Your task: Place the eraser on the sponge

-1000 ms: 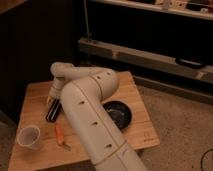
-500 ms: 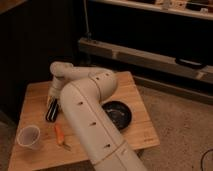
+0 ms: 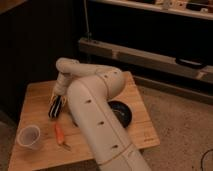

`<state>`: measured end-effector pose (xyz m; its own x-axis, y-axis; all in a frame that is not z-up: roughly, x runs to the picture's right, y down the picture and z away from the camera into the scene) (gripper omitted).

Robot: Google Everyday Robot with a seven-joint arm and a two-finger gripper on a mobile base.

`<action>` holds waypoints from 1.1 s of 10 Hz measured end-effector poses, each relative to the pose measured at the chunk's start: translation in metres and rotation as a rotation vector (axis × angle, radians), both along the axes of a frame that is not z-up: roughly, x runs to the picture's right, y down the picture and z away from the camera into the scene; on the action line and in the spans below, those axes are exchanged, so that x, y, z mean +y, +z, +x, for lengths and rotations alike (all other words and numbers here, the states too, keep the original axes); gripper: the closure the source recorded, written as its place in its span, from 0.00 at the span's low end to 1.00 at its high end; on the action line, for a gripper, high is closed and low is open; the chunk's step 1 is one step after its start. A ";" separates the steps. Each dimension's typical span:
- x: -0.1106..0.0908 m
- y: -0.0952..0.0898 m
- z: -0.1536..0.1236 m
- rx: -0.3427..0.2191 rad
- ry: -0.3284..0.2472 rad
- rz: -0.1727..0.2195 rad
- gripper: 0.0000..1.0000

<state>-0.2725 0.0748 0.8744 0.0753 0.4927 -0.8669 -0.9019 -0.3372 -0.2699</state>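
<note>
The eraser (image 3: 56, 108) lies on the left half of the counter (image 3: 35, 95), its long axis slanting from near-left to far-right, with its white stripes running the same way.

Nearest to where I stand, a clear plastic cup (image 3: 28, 136) sits upright at the front left corner. Just to its right an orange carrot-shaped toy (image 3: 60, 134) lies with its thin end towards the front edge. A little further back is the eraser, apart from the carrot. The gripper (image 3: 60, 98) comes down at a slant onto its far, upper end. The fingers are closed, and as far as I can make out they are clamped across the eraser's narrow width, not along its length. I cannot tell whether the block rests on the wood or is already a touch clear of it.

To the right, the robot's thick white arm (image 3: 95, 120) sweeps across the middle of the counter. Behind it the round black pan (image 3: 123, 114) peeks out near the right side. Beyond the counter a grey rail (image 3: 145, 55) crosses the dark background.

The sponge I can barely make out: only a dark edge of it shows at the left side of the arm. The arm is hiding the rest. So the way the eraser must travel is to the right.
</note>
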 end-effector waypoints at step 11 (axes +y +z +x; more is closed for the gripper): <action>-0.009 -0.041 0.165 0.171 0.284 0.047 1.00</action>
<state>-0.1076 0.0656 0.8336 -0.2150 0.5130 -0.8310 -0.8074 -0.5720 -0.1443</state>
